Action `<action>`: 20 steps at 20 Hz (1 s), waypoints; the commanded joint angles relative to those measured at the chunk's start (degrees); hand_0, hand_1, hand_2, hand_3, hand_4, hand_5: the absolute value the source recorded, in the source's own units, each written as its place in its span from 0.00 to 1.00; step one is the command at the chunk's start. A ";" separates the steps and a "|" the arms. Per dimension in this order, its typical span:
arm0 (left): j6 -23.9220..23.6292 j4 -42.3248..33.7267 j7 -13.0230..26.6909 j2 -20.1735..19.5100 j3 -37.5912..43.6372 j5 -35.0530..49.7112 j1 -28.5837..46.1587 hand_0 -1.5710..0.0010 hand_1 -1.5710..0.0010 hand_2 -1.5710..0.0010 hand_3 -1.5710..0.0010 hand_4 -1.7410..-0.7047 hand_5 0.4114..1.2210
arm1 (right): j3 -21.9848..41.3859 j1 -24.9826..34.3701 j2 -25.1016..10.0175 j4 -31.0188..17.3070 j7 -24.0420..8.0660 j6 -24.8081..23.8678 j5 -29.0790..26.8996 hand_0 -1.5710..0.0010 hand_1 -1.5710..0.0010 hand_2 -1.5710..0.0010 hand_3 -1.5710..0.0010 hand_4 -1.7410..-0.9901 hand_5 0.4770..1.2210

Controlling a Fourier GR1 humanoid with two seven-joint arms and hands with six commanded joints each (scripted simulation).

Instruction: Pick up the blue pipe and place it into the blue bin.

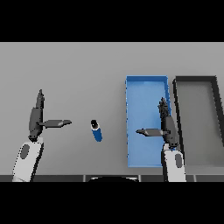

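— Right hand [167, 127]?
— Over the blue bin's [146, 85] right side, fingers straight, thumb out, holding nothing.
— Left hand [36, 119]?
— Same pose, far left.
— Blue pipe [96, 131]?
— Standing on the table [87, 65], left of the bin, between both hands; a dark bin [195, 79] sits right.

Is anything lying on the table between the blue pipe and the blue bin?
No. In the head view, only bare grey table separates the blue pipe from the blue bin.
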State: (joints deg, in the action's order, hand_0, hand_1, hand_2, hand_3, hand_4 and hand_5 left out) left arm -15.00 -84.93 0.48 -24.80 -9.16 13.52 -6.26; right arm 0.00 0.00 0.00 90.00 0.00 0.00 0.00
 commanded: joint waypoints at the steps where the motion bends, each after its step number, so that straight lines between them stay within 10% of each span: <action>1: -0.01 -0.08 -0.33 -0.01 0.03 0.01 0.09 1.00 1.00 1.00 1.00 0.75 0.23 | 0.04 -0.09 0.03 0.06 0.07 -0.04 0.01 1.00 1.00 1.00 1.00 0.71 0.16; 6: 0.14 -0.60 -0.91 0.07 -0.19 0.06 0.99 1.00 1.00 1.00 1.00 0.75 0.23 | 0.45 -0.72 0.12 0.89 -0.26 -0.23 0.33 1.00 1.00 1.00 1.00 0.71 0.16; 9: 15.01 -0.01 -6.53 -9.38 -2.90 0.30 1.65 1.00 1.00 1.00 1.00 0.74 0.23 | 5.60 -3.84 -7.36 4.77 5.67 2.19 10.00 1.00 1.00 1.00 1.00 0.72 0.15; 20: 26.01 -10.60 -7.43 -15.38 -9.52 0.18 6.40 1.00 1.00 1.00 1.00 0.72 0.17 | 7.34 -4.31 -8.11 8.09 1.98 3.16 11.32 1.00 1.00 1.00 1.00 0.71 0.14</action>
State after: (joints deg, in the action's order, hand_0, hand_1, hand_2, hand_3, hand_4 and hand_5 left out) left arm 11.08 -95.53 -7.03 -40.19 -18.70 13.68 0.14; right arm 7.34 -4.29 -8.11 98.10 2.04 3.15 11.32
